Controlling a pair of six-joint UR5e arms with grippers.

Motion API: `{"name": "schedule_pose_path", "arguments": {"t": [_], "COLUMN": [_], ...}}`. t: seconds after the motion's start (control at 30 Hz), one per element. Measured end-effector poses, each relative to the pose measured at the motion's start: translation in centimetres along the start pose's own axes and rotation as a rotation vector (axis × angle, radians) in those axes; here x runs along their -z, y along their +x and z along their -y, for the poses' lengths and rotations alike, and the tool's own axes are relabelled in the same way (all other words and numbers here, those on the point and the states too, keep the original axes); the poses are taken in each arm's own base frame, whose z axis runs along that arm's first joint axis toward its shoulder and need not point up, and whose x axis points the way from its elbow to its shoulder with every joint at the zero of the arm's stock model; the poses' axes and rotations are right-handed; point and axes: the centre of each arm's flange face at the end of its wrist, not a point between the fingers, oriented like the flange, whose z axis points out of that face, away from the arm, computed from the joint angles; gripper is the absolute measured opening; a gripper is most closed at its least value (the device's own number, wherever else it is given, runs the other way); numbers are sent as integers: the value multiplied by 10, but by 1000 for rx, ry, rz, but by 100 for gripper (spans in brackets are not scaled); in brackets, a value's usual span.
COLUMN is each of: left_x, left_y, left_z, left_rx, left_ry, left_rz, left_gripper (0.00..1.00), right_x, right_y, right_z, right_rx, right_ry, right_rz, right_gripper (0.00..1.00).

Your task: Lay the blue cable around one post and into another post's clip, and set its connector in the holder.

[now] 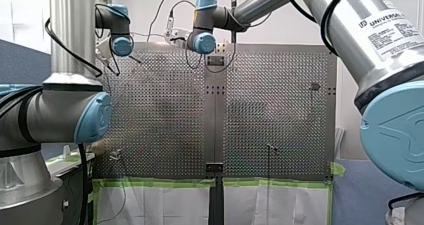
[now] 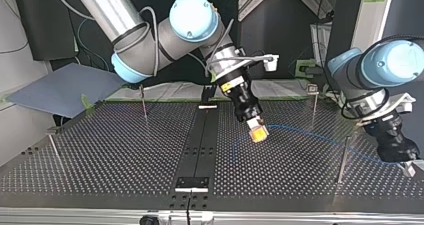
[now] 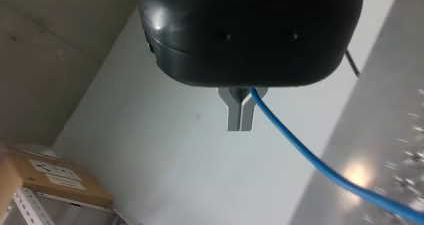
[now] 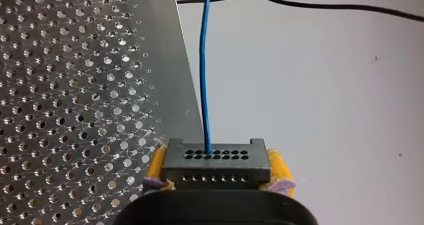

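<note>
Two-arm cable routing at a perforated table [image 2: 125, 150]. In the top view my right gripper [image 2: 258, 133] hangs above the middle of the table, tilted toward the camera. The right wrist view shows its yellow pads [image 4: 155, 166] clamped on either side of the black connector [image 4: 216, 161], whose face carries two rows of small holes. The blue cable [image 4: 203, 60] leaves one of these holes and runs straight away from the gripper. My left gripper [image 3: 239, 116] sits low at the top view's right edge, its metal fingers [image 3: 233, 110] pressed together on the cable, which emerges beside them and trails off toward the table. Between the two grippers the cable arcs low over the table, passing near a thin post [image 2: 344, 157] and well in front of another post [image 2: 314, 105]; whether it touches either cannot be told. In the front view a printed label [image 1: 387, 30] on my right arm reads "UNIVERSAL"; its smaller lines are illegible. A cardboard box [image 3: 60, 182] in the left wrist view bears white labels too small to read.
</note>
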Motion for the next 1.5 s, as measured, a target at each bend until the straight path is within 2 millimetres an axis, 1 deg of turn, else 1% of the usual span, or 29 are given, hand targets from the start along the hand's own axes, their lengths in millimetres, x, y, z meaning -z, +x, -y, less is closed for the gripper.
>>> {"name": "schedule_pose_path", "arguments": {"t": [0.2,0.3,0.43,0.77,0.87,1.13,1.23,1.5], "left_x": [1,1,0,-2,-3,-6,-8,-12], "left_y": [28,35,37,38,44,77,80,78], "left_z": [-21,-27,-31,-34,-37,-59,-64,-70], "left_rx": [-16,-16,-11,14,18,58,75,86], "left_ry": [-22,-31,-36,-28,-27,-36,-40,-44], "left_rz": [-43,-51,-53,-63,-76,-141,-141,-134], "left_gripper": [0,0,0,0,0,0,0,0], "right_x": [1,1,1,-1,-2,-5,-6,-7], "right_y": [-3,-4,-8,-36,-40,-46,-48,-51], "right_z": [-2,-4,-5,-14,-18,-24,-26,-34], "right_rx": [-6,-6,-5,0,-1,2,5,8], "right_ry": [-6,-9,-12,-26,-31,-32,-33,-37], "right_rz": [11,15,22,63,59,48,48,51], "right_gripper": [22,22,22,22,22,22,22,22]}}
